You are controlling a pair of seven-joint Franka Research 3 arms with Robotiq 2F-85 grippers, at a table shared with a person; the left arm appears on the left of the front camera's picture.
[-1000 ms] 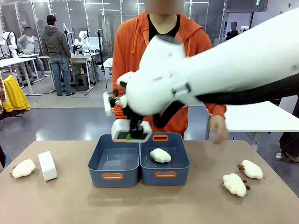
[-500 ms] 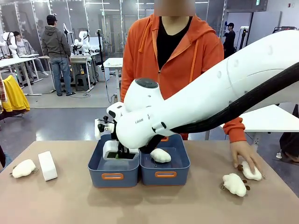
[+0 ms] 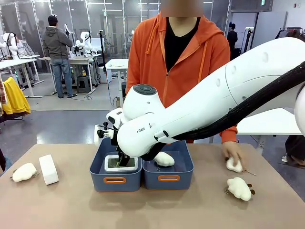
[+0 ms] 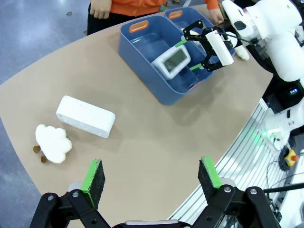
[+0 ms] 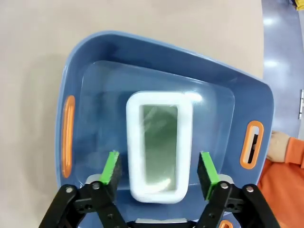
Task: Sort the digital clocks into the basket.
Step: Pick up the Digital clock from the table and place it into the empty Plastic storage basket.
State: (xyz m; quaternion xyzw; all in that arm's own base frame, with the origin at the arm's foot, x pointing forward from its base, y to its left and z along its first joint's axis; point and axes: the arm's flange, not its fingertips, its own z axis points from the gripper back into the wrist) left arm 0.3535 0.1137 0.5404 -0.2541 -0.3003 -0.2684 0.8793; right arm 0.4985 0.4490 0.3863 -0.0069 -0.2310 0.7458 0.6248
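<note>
item: clock point(image 5: 159, 145). white rounded-rectangle case, unlit grey-green display, face up. it lay flat on the floor of the basket point(image 5: 142, 47), a blue-grey tub with orange-rimmed handle slots at both ends. the right gripper point(image 5: 159, 166) hung over it, fingers spread, with a green pad on either side of the case and clear of it.

item: second clock point(image 3: 48, 169). same white case, display turned out of sight. it lay on the table point(image 3: 152, 210) at 9 o'clock from the basket, well apart from it. the left gripper point(image 4: 152, 176) was spread wide above the table edge, holding nothing.

writing: small dark print on the right arm point(image 3: 200, 109), reading "I RAN".

surface: tan tabletop with a rounded edge. a second basket point(image 3: 169, 179) touched the first at 3 o'clock and held a cream plush point(image 3: 163, 159). a left plush point(image 3: 24, 171) lay just beside the second clock. a right plush point(image 3: 239, 188) lay at 3 o'clock, where a person's hand point(image 3: 232, 153) rested on another.

room: person in an orange hoodie at 12 o'clock. grey floor, glass partitions, white tables, people standing far off at 10 o'clock.
</note>
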